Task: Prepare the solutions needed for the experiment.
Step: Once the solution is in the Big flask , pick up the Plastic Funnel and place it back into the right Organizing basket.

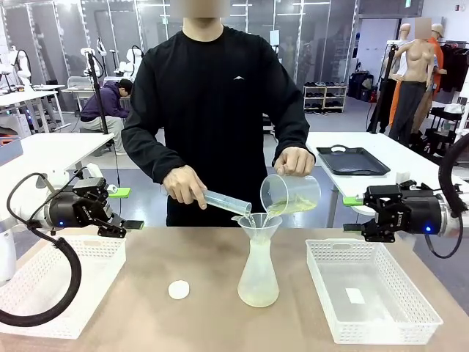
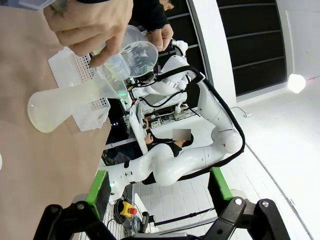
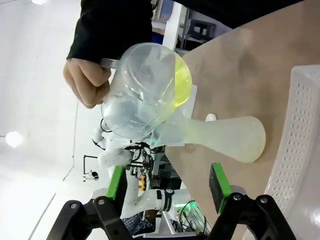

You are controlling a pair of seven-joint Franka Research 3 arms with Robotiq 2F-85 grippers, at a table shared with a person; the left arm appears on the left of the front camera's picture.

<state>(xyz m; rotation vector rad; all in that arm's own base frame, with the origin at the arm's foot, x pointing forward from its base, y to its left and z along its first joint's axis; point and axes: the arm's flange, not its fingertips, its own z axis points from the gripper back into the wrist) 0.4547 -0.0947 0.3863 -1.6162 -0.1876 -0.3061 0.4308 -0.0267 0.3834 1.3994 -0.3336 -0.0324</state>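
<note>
Table (image 1: pixel 212 253): solutions (image 1: pixel 294 208) hazy through translucent beaker (image 1: pixel 288 189)

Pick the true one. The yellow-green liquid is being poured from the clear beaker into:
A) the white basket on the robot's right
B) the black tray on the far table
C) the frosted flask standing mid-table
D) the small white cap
C: the person's hand tilts the beaker so that the yellow-green liquid gathers at its lip, right over the flared mouth of the flask.
</note>
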